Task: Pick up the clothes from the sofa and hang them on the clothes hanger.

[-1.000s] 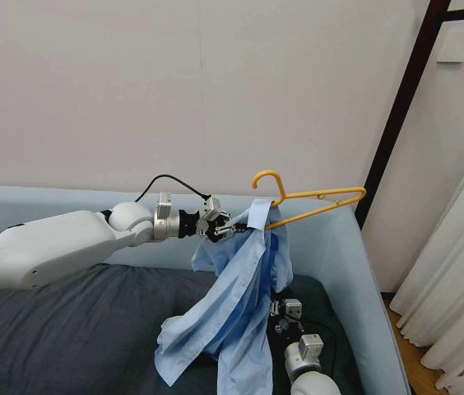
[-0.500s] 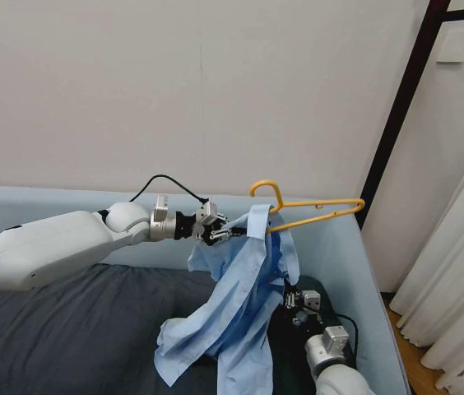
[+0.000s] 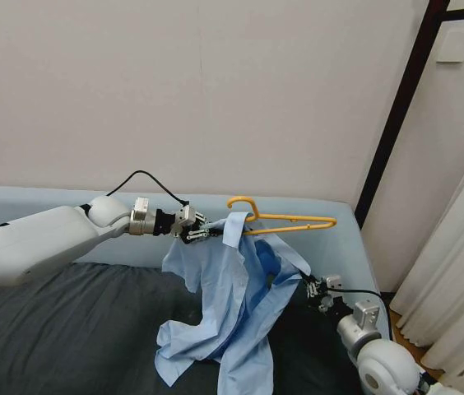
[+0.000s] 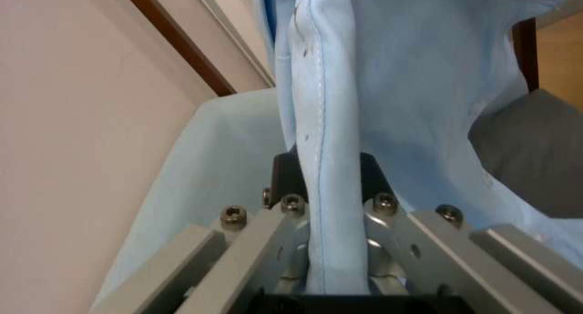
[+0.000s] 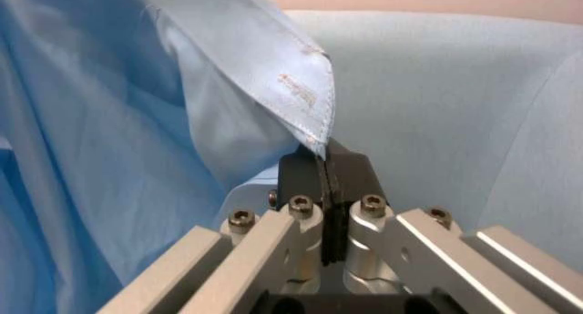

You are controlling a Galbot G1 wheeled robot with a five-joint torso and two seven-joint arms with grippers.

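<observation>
Head view first: what is seen raised over the pale blue sofa (image 3: 18, 206)?
— A light blue button-up shirt (image 3: 232, 304) is held up by its collar end. The collar is gripped by the left pincer (image 3: 201, 234), which is stretched out in front of the sofa's backrest. The rest of the shirt is draped downward, and its lower folds are laid on the dark grey seat cushion (image 3: 59, 317).

Where is the yellow clothes hanger (image 3: 285, 220) found?
— It is seen nearly level, with its hook just beside the left pincer and the collar. One of its arms is tucked into the shirt, while the other is pointed out bare toward the sofa's right end. What it is carried by cannot be told.

Is the left pincer's grip confirmed in the left wrist view?
— Yes. A stitched band of the shirt (image 4: 410, 89) is clamped between the dark pads (image 4: 284, 174) of the left pincer (image 4: 326, 170).

And the right pincer (image 3: 318, 288)?
— It is placed low, near the sofa's right end, touching the shirt's edge. In the right wrist view the right pincer (image 5: 323, 170) is seen clenched, with a stitched corner of the shirt (image 5: 109, 123) pinched between its pads (image 5: 351, 174).
</observation>
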